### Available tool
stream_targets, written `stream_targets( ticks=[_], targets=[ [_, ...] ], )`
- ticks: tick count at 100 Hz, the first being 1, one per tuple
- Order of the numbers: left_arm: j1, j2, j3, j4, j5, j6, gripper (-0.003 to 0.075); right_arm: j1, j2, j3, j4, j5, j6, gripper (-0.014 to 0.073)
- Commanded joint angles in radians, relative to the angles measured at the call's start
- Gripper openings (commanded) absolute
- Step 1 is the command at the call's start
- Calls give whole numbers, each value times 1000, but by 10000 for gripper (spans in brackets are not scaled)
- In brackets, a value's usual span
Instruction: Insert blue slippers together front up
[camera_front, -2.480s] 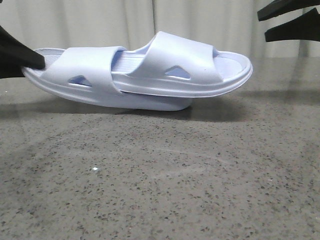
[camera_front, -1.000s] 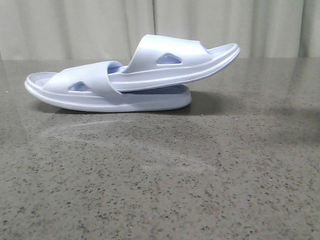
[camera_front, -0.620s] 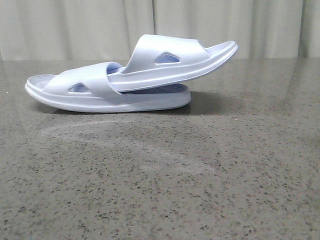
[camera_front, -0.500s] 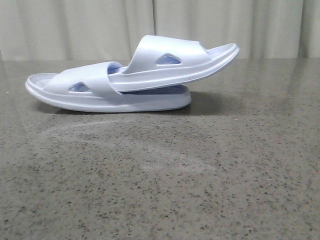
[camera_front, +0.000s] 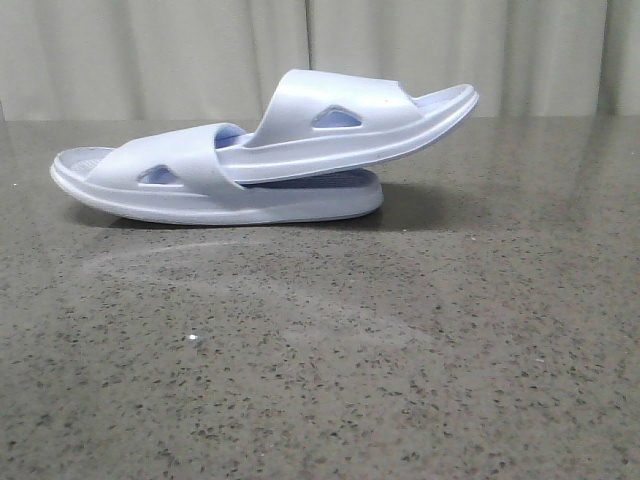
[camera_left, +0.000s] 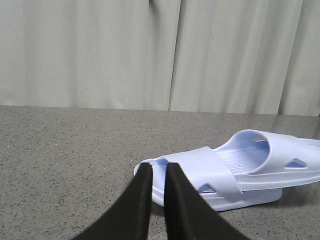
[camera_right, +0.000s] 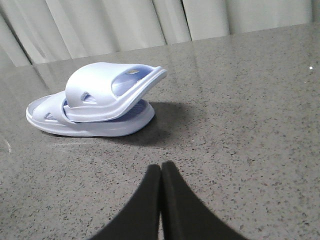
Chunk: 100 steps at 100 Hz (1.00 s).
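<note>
The two blue slippers lie nested on the table in the front view. The lower slipper (camera_front: 170, 190) lies flat. The upper slipper (camera_front: 340, 130) is pushed under the lower one's strap and tilts up to the right. Neither gripper shows in the front view. In the left wrist view my left gripper (camera_left: 159, 166) is empty, its fingers a narrow gap apart, short of the lower slipper (camera_left: 200, 172). In the right wrist view my right gripper (camera_right: 161, 165) is shut and empty, well back from the pair (camera_right: 100, 87).
The speckled grey stone table (camera_front: 400, 350) stretches wide in front of the slippers. A pale curtain (camera_front: 150, 50) hangs behind the table's far edge.
Both grippers have left the front view; the left one had touched the lower slipper's end. The pair has settled onto the table, the upper slipper tilting up more. Nothing has moved in the last second.
</note>
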Motion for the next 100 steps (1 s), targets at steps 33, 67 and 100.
stream_targets(
  ticks=[33,67,100],
  targets=[
    [-10,8,-29,-38,4,0,15,2,5,-27,34,-16,-15,-78],
    [-10,8,-29,-37,-3,0,15,2,5,-27,34,-16,-15,-78],
    [6,8,-10,626,-156,-725,15,2,5,-27,34,-16,-15,-78]
  ],
)
